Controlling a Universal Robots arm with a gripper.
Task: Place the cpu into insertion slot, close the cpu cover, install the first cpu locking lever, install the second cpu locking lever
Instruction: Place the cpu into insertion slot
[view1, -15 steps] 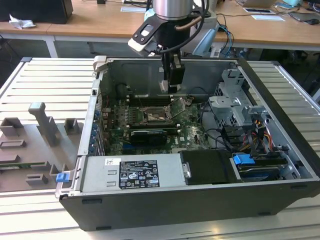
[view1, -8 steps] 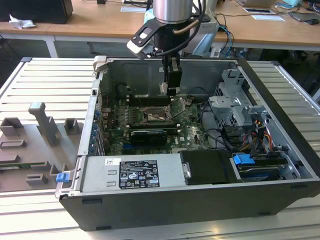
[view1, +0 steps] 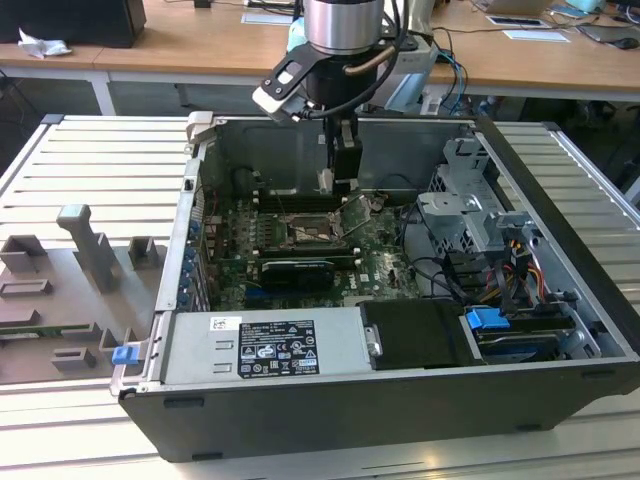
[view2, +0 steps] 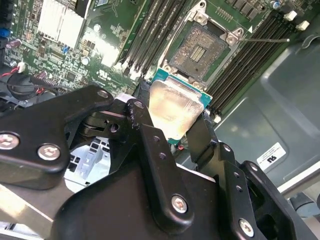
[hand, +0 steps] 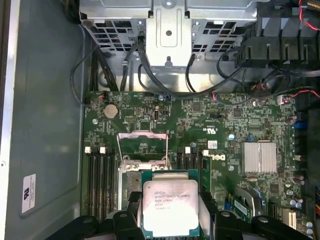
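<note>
My gripper (view1: 334, 178) hangs inside the open computer case, shut on the cpu (view2: 172, 107). The chip's pale metal face sits between the two black fingers (view2: 142, 112) in both wrist views, with a green edge showing. The insertion slot (view2: 202, 46) lies open on the motherboard, a dark square with a silver surround, just beyond the held chip and apart from it. In the first wrist view the cpu (hand: 170, 206) overlaps the slot's near side, and the cpu cover (hand: 142, 135) stands raised past it. A thin locking lever (view2: 265, 39) sticks out beside the slot.
Long black memory slots (view2: 155, 35) flank the socket. A black graphics card (view1: 297, 272) lies toward the case front, with a silver power supply (view1: 265, 345) nearer the camera. A metal drive cage (view1: 470, 205) and cables (view1: 520, 265) fill the exterior view's right. The case walls (view1: 195, 190) close in the board.
</note>
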